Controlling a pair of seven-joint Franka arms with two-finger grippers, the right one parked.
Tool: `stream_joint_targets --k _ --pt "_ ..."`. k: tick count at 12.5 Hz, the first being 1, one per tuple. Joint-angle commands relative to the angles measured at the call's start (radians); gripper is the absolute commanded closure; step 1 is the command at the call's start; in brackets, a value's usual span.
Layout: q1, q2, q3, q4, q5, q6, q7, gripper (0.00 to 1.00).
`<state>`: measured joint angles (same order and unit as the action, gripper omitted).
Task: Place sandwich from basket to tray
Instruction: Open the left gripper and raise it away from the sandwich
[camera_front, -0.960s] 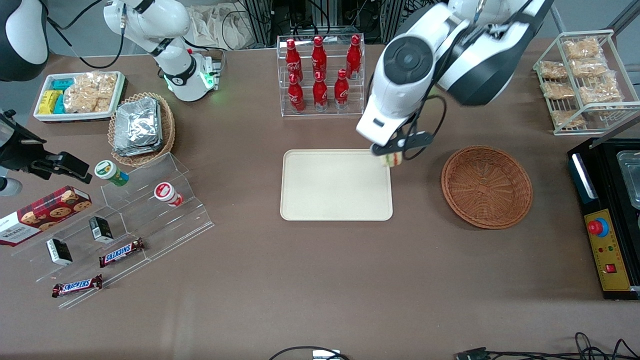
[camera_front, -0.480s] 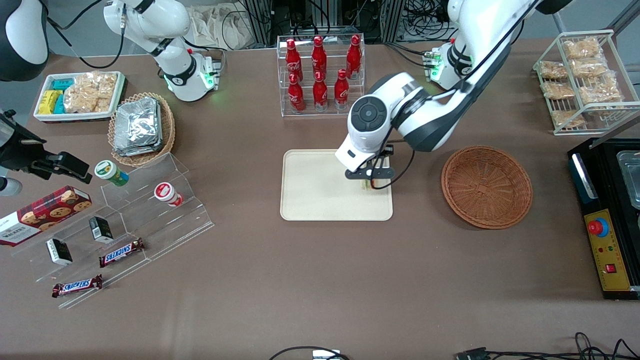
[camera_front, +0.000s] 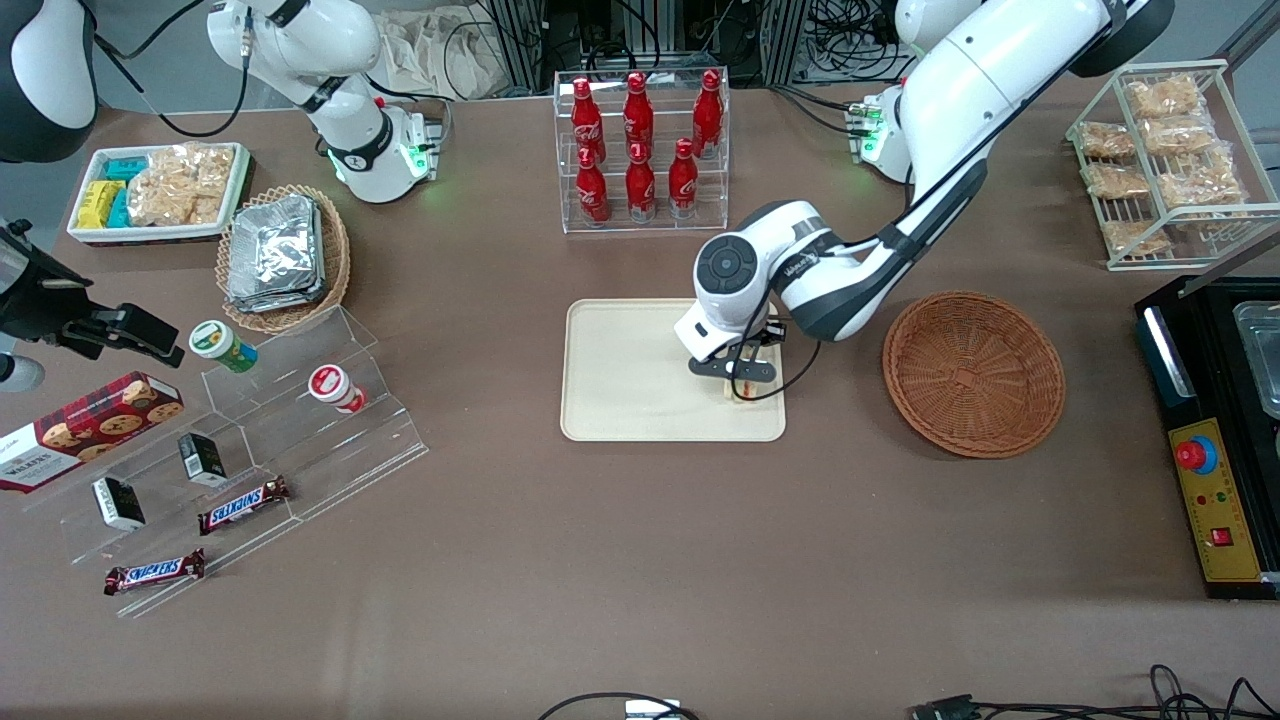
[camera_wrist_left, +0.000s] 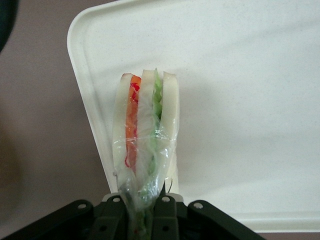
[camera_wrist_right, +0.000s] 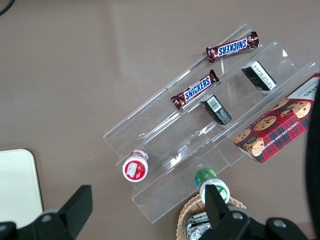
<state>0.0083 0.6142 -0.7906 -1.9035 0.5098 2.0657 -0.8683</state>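
Front view overlooks the table; both wrist views share the tray (camera_wrist_left: 240, 65).

"SNICKERS" on two candy bars (camera_wrist_right: 194, 92); "WALKERS" on the cookie box (camera_front: 85, 427).

A brown tabletop (camera_front: 600, 560) carries the cream tray (camera_front: 620, 380) at its middle, with the empty reddish-brown basket (camera_front: 973, 373) beside it toward the working arm's end. The gripper (camera_front: 738, 385) hangs low over the tray's edge nearest that basket. A clear rack of red bottles (camera_front: 640, 150) stands farther from the camera than the tray.
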Motion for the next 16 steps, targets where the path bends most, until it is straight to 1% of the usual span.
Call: stream_joint_targets --k 1,3,4,5,6,7,9,11,14,15,16 --pt "0.004 0.002 0.005 0.008 0.015 0.019 -0.014 1.00" --pt "0.004 0.010 0.008 0.009 0.013 0.025 -0.032 1.00" --pt "0.009 0.010 0.010 0.012 0.000 0.024 -0.034 0.37" --pt "0.025 0.007 0.010 0.012 -0.002 0.014 -0.035 0.00" --pt "0.030 -0.004 0.008 0.015 -0.004 -0.001 -0.035 0.00" --pt "0.035 -0.019 0.007 0.027 -0.028 -0.033 -0.032 0.00" --pt "0.042 -0.094 0.004 0.081 -0.130 -0.154 -0.031 0.00" --pt "0.045 -0.209 0.010 0.162 -0.242 -0.295 -0.014 0.00" --pt "0.094 -0.332 0.014 0.328 -0.322 -0.557 0.014 0.00" --pt "0.107 -0.381 0.042 0.354 -0.332 -0.620 0.064 0.00" --pt "0.110 -0.449 0.109 0.354 -0.374 -0.653 0.154 0.00"
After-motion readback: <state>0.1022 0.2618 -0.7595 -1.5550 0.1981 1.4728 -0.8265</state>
